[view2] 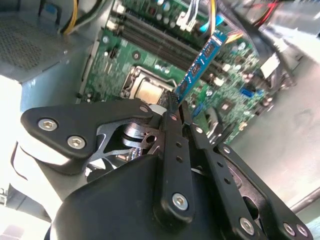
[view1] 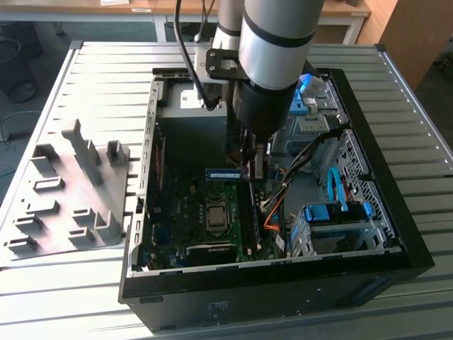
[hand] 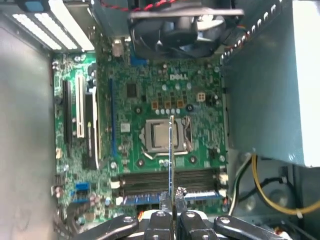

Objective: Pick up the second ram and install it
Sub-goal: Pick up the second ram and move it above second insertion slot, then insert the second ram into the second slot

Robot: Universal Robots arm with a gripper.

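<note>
Blue PCB: second ram (view1: 225, 172), a blue board with dark chips, is off the tray and in the air inside the PC case (view1: 283, 269).
Gripper: gripper (view2: 175, 102) has its fingers pressed together on one end of the stick, pinching it across the flat faces.
Stick pose: in the exterior view it lies level, reaching out from the fingers toward the exterior view's left. In the first wrist view it is edge-on.
Below it: motherboard (hand: 150, 85). The stick crosses over the CPU socket (hand: 162, 137) and the long memory sockets (hand: 145, 180).
Seating: not in a socket; it stands across them, not along them.
Case fan: fan (hand: 175, 30) sits at the far end of the board.
Tray: grey slotted tray (view1: 64, 191) lies on the slatted metal table (view1: 106, 71), beside the case on the exterior view's left.
</note>
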